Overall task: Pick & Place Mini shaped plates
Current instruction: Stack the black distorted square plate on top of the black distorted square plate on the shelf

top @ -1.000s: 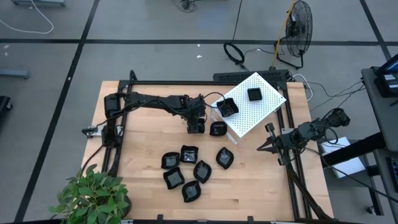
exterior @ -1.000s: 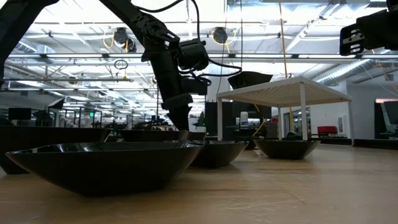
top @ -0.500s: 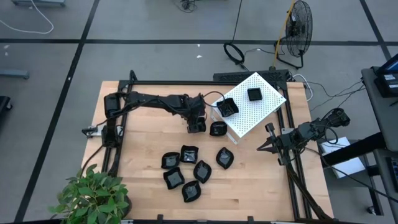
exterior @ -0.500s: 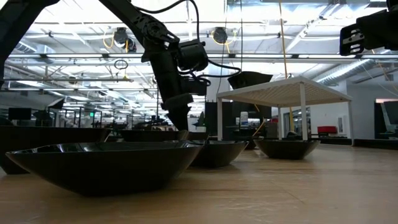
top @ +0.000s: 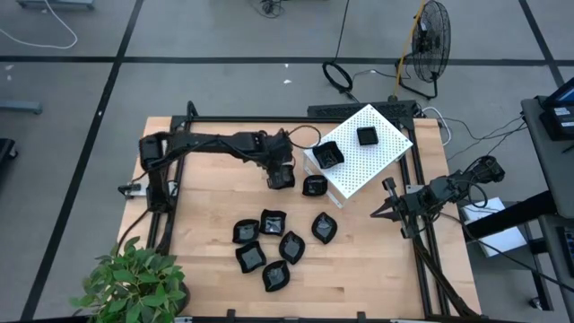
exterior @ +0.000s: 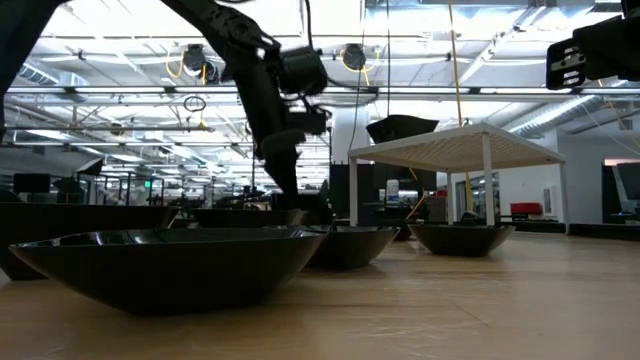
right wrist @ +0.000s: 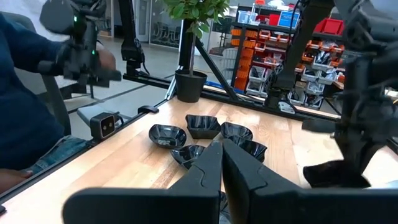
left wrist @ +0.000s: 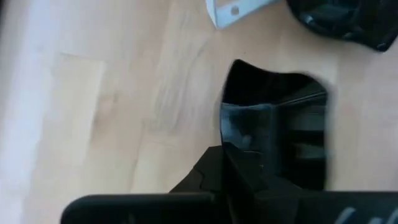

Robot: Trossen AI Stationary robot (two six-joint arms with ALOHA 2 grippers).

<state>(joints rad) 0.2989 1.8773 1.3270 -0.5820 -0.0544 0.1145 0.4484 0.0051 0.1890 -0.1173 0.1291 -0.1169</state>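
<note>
Small glossy black mini plates lie in a cluster on the wooden table, with one more beside the white perforated box. Two plates rest on top of the box. My left gripper hangs left of the box's near corner, shut on another black plate. My right gripper waits shut at the table's right edge, touching nothing. My left gripper holds a square-looking black plate by its rim, coming from above and pointing down. One finger shows at the rim's outer side; the plate hides the other. Whether the plate is clear of the table, I cannot tell.
The box stands on legs at the table's far right. A potted plant sits at the near left corner. A person in blue sits beyond the table's edge. Bare wood lies along the left side.
My left gripper has moved a little toward the table's far edge and risen slightly, and has closed on the plate. The right arm has kept still.
</note>
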